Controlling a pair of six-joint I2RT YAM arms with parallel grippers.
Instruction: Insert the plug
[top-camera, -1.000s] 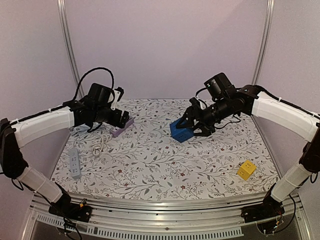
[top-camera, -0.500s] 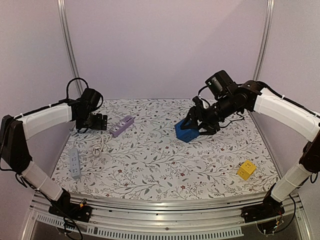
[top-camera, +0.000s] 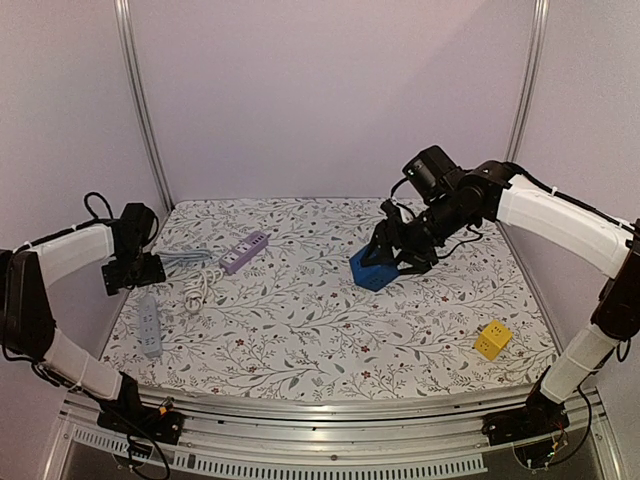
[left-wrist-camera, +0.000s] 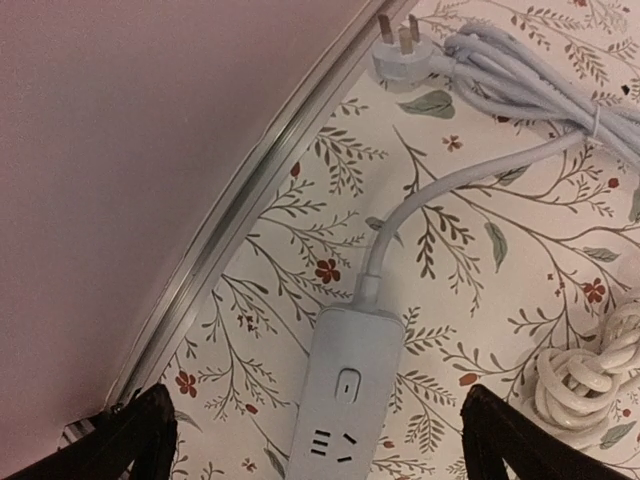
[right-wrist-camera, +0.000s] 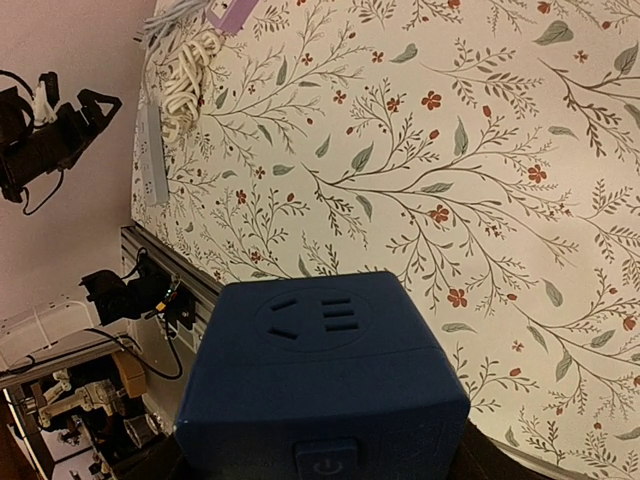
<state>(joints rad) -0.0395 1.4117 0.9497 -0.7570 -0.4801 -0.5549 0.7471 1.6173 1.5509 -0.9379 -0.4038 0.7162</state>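
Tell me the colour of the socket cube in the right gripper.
Blue; the socket cube shows best in the right wrist view.

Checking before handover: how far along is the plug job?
Done: the right fingers grip the blue socket cube. In hand: the left fingers hang open over the white power strip. Left: the plug lies loose, not yet inserted.
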